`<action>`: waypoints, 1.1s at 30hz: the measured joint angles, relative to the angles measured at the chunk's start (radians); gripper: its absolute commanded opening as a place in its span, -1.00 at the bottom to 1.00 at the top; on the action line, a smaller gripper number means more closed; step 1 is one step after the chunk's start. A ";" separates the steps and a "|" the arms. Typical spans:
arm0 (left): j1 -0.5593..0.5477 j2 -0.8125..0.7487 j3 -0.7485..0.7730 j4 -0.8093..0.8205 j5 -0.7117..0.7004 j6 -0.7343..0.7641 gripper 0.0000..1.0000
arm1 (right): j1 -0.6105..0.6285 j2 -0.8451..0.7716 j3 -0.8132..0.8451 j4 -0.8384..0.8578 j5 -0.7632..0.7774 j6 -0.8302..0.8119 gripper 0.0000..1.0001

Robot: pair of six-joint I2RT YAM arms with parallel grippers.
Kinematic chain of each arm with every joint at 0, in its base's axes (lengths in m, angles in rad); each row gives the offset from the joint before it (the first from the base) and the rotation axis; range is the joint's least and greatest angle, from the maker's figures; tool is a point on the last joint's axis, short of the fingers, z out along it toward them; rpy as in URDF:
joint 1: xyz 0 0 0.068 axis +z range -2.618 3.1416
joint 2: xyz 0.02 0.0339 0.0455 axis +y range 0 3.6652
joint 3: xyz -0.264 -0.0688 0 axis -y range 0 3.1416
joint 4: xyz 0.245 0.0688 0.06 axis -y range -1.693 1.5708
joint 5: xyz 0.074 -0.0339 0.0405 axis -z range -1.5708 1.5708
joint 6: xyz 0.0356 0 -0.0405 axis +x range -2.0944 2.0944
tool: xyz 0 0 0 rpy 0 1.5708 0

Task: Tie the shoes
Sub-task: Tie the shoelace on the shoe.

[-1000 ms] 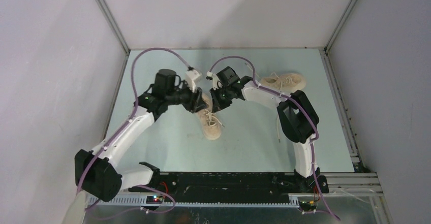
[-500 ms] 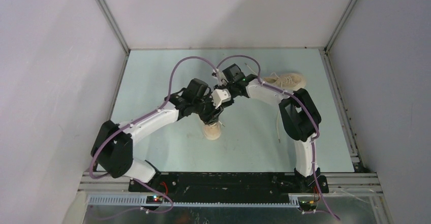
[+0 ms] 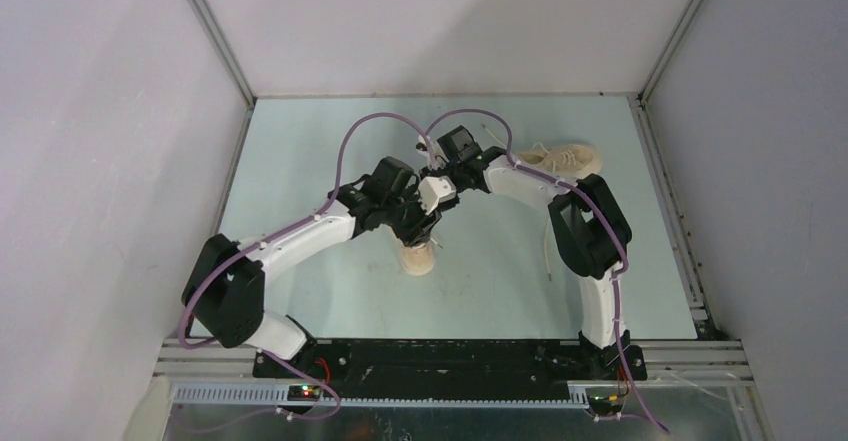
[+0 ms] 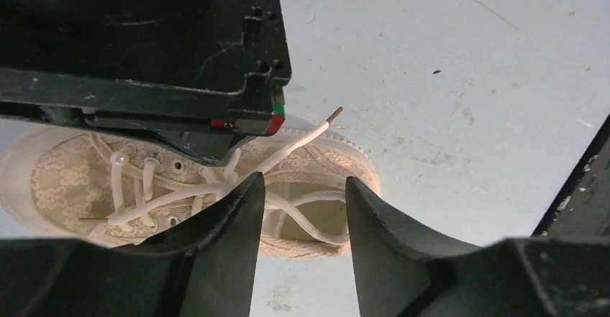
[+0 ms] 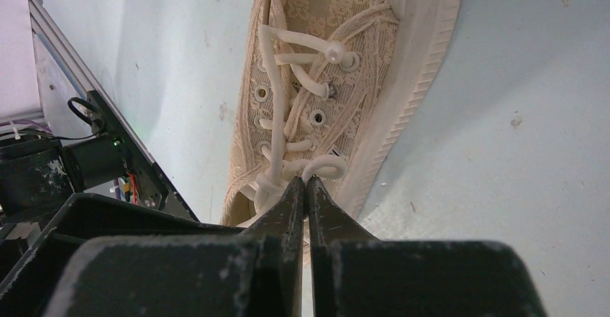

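One cream-beige shoe [image 3: 417, 257] lies mid-table, mostly under both grippers. In the left wrist view it [image 4: 65, 180] stands upright with loose off-white laces [image 4: 302, 137]. My left gripper [image 4: 303, 182] is open, its fingers straddling the shoe's opening, where a lace loop lies; in the top view it [image 3: 422, 229] sits over the shoe. My right gripper [image 5: 305, 179] is shut on a lace loop near the shoe's [image 5: 324, 80] top eyelets; its black body [image 4: 144, 44] hangs just above the left fingers. The second shoe [image 3: 562, 159] lies at the back right.
A loose lace [image 3: 547, 251] trails toward the front beside the right arm's elbow [image 3: 585, 226]. Grey walls close the table on the left, back and right. A black rail [image 3: 450, 361] with the arm bases runs along the near edge.
My left arm has come down and now sits over the shoe with open fingers. My right gripper stays on the lace, barely moved.
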 measured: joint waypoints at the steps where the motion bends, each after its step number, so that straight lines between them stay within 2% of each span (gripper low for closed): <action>1: 0.000 -0.001 0.000 0.000 0.002 -0.009 0.03 | 0.000 0.000 0.000 0.000 0.000 0.000 -0.95; 10: 0.000 -0.070 -0.022 0.027 0.044 -0.110 -0.04 | 0.001 0.000 -0.006 0.003 0.000 0.000 -0.95; 19: -0.003 -0.068 -0.073 0.031 0.042 -0.119 -0.04 | 0.002 0.000 -0.006 0.004 0.000 0.000 -0.95; 21: -0.005 -0.067 -0.088 0.030 0.042 -0.119 -0.14 | 0.002 0.000 -0.006 0.004 0.001 0.000 -0.95; 23: -0.006 -0.059 -0.089 0.027 0.043 -0.119 -0.34 | 0.002 0.000 -0.006 0.004 0.001 0.000 -0.95; 24: -0.006 -0.055 -0.089 0.028 0.044 -0.122 -0.54 | 0.002 0.000 -0.006 0.004 0.001 0.000 -0.95; 26: -0.006 -0.047 -0.089 0.028 0.045 -0.120 -0.78 | 0.002 0.000 -0.006 0.004 0.001 0.000 -0.95; 28: -0.008 -0.043 -0.089 0.027 0.047 -0.121 -0.95 | 0.002 0.000 -0.006 0.004 0.001 -0.001 -0.96; 33: -0.006 -0.049 -0.085 0.016 0.039 -0.119 -1.00 | 0.000 0.000 -0.011 0.007 0.001 -0.001 -1.00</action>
